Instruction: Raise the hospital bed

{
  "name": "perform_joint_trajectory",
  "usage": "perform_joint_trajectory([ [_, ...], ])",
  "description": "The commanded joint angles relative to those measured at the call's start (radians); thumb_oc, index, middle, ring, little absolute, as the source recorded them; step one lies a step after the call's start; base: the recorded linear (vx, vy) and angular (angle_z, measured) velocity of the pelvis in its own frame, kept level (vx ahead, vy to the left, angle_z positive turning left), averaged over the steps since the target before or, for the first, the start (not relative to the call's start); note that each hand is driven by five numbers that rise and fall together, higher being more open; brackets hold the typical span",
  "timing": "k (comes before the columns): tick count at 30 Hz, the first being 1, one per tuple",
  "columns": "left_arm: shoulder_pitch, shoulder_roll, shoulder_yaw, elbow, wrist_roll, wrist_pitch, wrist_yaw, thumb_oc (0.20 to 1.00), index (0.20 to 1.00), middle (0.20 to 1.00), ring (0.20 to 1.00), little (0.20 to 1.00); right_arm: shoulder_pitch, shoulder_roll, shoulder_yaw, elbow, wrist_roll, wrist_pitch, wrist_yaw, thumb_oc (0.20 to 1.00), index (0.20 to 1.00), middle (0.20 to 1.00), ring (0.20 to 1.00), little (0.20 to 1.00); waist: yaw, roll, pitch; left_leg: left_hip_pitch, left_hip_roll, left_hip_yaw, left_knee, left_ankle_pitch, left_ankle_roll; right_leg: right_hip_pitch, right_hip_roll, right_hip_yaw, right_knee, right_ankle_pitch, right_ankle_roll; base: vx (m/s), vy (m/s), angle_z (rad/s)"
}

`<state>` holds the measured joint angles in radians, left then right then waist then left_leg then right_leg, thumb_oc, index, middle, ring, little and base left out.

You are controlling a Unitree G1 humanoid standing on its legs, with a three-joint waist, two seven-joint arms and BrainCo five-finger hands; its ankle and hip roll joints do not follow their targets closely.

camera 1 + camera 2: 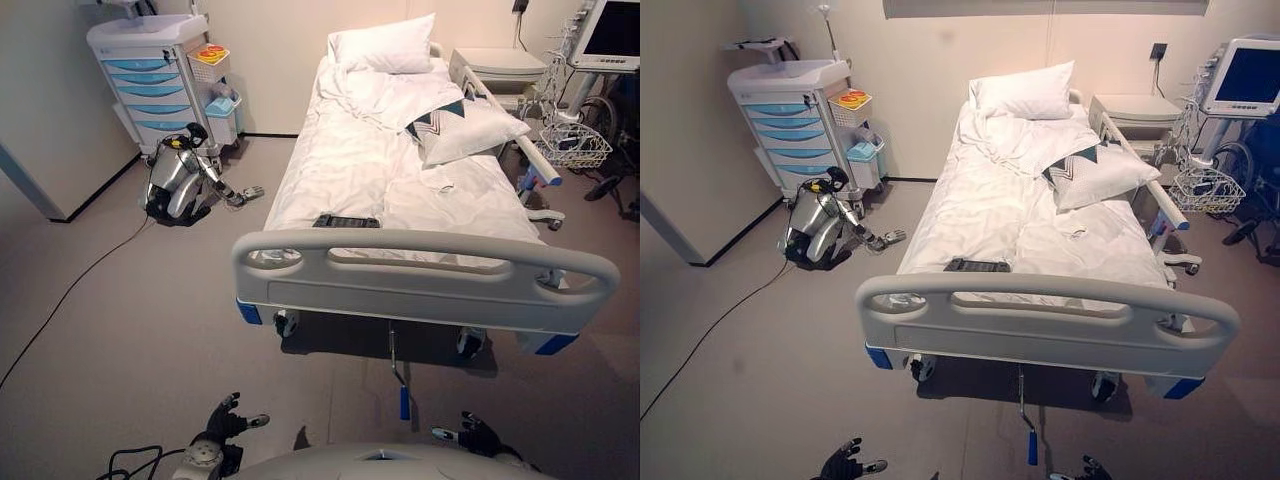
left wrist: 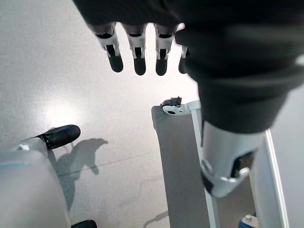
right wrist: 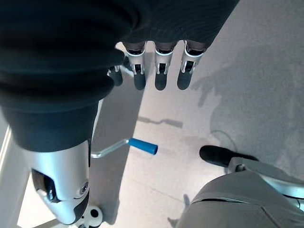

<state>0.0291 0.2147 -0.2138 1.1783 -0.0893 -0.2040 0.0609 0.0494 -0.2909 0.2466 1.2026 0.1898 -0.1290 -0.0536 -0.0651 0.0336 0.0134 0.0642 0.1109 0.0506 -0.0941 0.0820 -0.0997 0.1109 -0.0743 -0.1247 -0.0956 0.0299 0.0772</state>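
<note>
Left eye view: we see the hospital bed (image 1: 400, 190) ahead at 12 o'clock, its blue-handled crank (image 1: 402, 385) under the footboard (image 1: 420, 280). No legible writing.

Left wrist view: our left hand (image 2: 137, 47) hangs relaxed, fingers straight, holding nothing.

Right wrist view: our right hand (image 3: 159, 66) is released above the crank, apart from it.
</note>
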Motion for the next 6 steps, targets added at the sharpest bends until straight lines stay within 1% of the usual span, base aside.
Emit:
perform_joint_trajectory([
  [1, -0.089, 0.002, 0.004, 0.055, 0.053, -0.02, 0.001, 1.0, 1.0, 1.0, 1.0, 1.0, -0.075, 0.024, -0.004, 0.032, -0.032, -0.006, -0.019, 1.0, 1.0, 1.0, 1.0, 1.0, 0.011, -0.05, 0.042, 0.092, -0.056, 0.022, 0.007, -0.072, 0.028, 0.007, -0.053, -0.017, 0.012, 0.036, 0.099, 0.0, 0.0, 0.0],
  [6, -0.094, 0.0, -0.019, 0.038, 0.06, -0.028, 0.0, 1.0, 1.0, 1.0, 1.0, 1.0, -0.074, 0.028, 0.007, 0.03, -0.038, -0.007, -0.023, 1.0, 1.0, 1.0, 1.0, 1.0, 0.009, -0.051, 0.04, 0.093, -0.056, 0.019, 0.007, -0.073, 0.028, 0.011, -0.052, -0.018, 0.011, 0.034, 0.099, 0.0, 0.0, 0.0],
])
